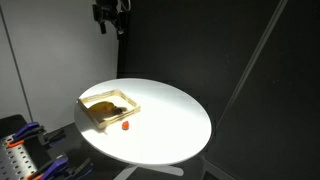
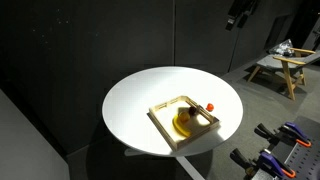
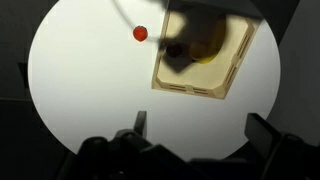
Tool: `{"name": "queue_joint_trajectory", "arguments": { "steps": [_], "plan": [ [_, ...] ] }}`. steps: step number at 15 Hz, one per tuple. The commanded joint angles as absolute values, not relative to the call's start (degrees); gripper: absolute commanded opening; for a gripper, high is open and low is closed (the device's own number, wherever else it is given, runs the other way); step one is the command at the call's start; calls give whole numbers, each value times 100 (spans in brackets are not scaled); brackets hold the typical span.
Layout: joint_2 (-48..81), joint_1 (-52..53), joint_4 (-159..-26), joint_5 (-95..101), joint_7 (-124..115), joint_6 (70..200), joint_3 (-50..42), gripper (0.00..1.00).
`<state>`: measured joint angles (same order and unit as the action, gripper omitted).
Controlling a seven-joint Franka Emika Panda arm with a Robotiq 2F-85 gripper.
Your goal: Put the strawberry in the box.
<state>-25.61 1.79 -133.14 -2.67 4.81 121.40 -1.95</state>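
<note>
Gripper (image 3: 195,122): fingers spread wide and holding nothing, hanging high above the white round table (image 3: 90,95)
Box (image 3: 190,92): shallow tan wooden tray lying flat on the table, with a yellow item, an orange item and a dark brown item (image 3: 175,50) inside
Strawberry (image 3: 140,33): on bare tabletop outside the box, near one wall but apart from it
Risk at the descent: the way down is long, and a small sideways drift could set a finger on the box wall and shove the tray
Risk at the grasp: the fruit is tiny and round, so fingers closing off-centre would likely roll it away or squeeze it out
Risk at the release: the box is partly filled, so a drop from height could bounce off the contents and over the low wall
Hidden: the wrist view cuts off part of the box at its top edge
Hard to make out: all three items in the box are blurred and cannot be named; the strawberry is only a red dot in both exterior views
</note>
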Motion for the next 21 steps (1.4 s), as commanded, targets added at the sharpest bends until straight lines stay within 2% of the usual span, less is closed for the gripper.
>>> {"name": "queue_joint_trajectory", "arguments": {
  "steps": [1, 21],
  "plan": [
    [-2560, 153, -13301, -279, 489, 12129, -172, 100],
    [-2606, -145, -13770, -21, 556, 12359, -365, 100]
  ]
}}
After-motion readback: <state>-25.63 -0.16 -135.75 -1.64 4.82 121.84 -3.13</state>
